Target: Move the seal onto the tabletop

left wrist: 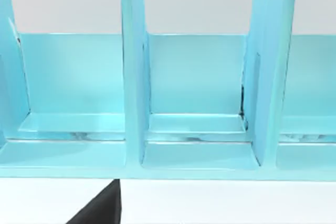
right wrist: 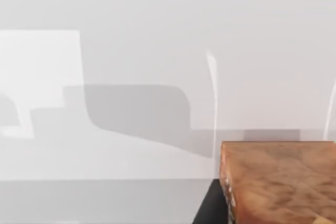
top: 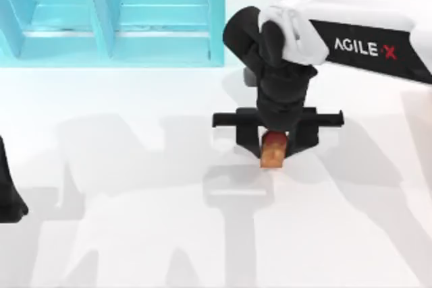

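your right arm's white casing with the agilex lettering sits highest under the overhead camera, and below it the right gripper [top: 273, 141] hangs in front of the turquoise shelf unit [top: 169, 45], out over open white tabletop [top: 135, 166]. its black fingers [top: 247, 138] stand either side of the seal [top: 273, 150], closed against it, red part up and amber part down. from the right wrist camera the seal [right wrist: 278, 182] shows its amber base close up, with the tabletop [right wrist: 131, 51] beyond it; you cannot tell from these views whether the base is touching the surface or just above it. that is your risk: if you release while there is a gap, the narrow block can drop and topple or roll away from the shelf unit; if you press down further, it can slip or tilt in the grip. the left gripper [top: 10, 197] is parked in front of the shelf unit's left end, and you cannot tell how its fingers stand
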Controlling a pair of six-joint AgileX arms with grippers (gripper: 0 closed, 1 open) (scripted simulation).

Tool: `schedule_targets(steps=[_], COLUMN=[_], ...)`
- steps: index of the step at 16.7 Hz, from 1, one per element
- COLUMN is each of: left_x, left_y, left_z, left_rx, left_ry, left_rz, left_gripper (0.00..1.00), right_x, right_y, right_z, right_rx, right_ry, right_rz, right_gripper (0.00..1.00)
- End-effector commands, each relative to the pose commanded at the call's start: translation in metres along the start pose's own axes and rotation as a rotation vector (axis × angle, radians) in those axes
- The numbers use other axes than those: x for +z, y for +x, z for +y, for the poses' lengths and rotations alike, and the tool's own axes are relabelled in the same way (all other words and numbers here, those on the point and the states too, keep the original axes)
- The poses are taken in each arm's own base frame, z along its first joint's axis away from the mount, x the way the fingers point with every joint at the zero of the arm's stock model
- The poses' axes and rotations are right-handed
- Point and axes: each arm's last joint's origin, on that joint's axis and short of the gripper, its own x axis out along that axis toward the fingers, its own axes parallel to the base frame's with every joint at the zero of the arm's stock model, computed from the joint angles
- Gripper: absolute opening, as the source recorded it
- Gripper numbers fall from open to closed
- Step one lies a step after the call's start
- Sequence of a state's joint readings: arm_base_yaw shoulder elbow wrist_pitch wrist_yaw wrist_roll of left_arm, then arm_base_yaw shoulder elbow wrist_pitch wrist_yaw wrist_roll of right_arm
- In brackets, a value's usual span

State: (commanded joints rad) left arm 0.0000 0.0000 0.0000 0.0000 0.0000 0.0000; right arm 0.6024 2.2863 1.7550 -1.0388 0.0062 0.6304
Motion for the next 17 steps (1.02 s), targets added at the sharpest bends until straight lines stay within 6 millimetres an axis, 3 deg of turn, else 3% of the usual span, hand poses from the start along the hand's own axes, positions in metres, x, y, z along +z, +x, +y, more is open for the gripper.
schedule_targets(steps=[11,17], left_x=[0.0,0.0], left_y=[0.0,0.0], left_z=[0.0,0.0], left_rx=[0.0,0.0], left_ry=[0.0,0.0], left_rz=[0.0,0.0], left_gripper=[1.0,1.0], right_x=[0.0,0.0], right_y=[0.0,0.0], right_z=[0.0,0.0], right_rx=[0.0,0.0], right_ry=[0.0,0.0], right_rz=[0.0,0.0], right_gripper=[0.98,1.0])
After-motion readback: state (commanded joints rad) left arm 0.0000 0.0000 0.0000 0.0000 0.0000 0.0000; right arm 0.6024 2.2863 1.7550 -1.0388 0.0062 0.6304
